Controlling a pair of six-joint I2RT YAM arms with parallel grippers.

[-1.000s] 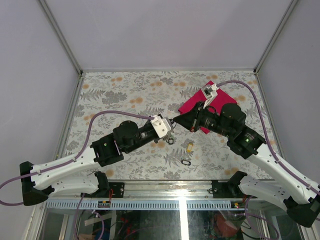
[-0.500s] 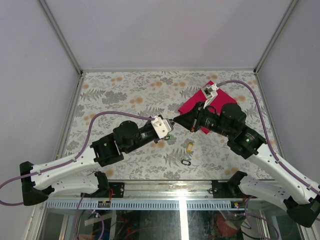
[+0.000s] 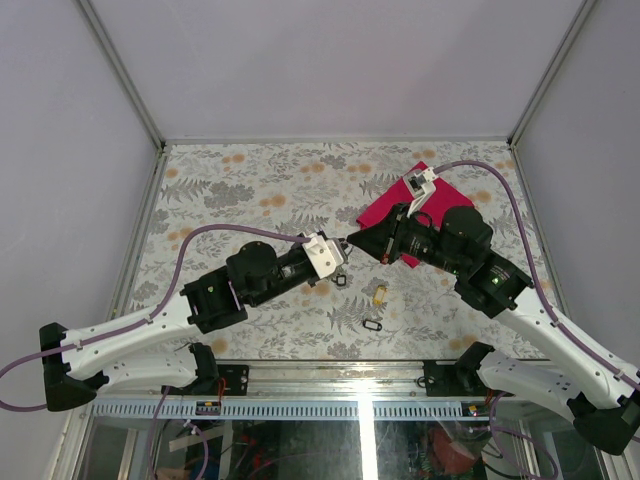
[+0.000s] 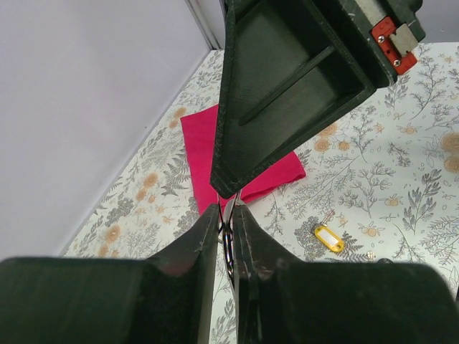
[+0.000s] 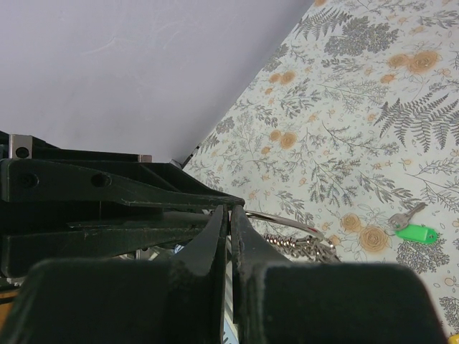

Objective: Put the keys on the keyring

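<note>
My two grippers meet tip to tip above the middle of the table. The left gripper (image 3: 342, 254) (image 4: 226, 209) is nearly shut on the metal ring of a black key tag (image 4: 228, 240), which hangs below its jaws. The right gripper (image 3: 351, 240) (image 5: 229, 210) is shut on the thin silver keyring (image 5: 287, 218), which curves away to the right with a small spring chain (image 5: 295, 244) under it. A pale yellow key tag (image 3: 380, 293) (image 4: 328, 238) lies on the table. One black key tag lies near it. A key with a green tag (image 5: 416, 233) lies further off.
A red cloth (image 3: 398, 212) (image 4: 244, 161) lies on the floral table top under the right arm. Grey walls with metal frame posts close in the back and both sides of the table.
Hardly anything has moved. The left gripper has shifted very slightly at the right gripper's tip; the tags on the table lie where they were.
</note>
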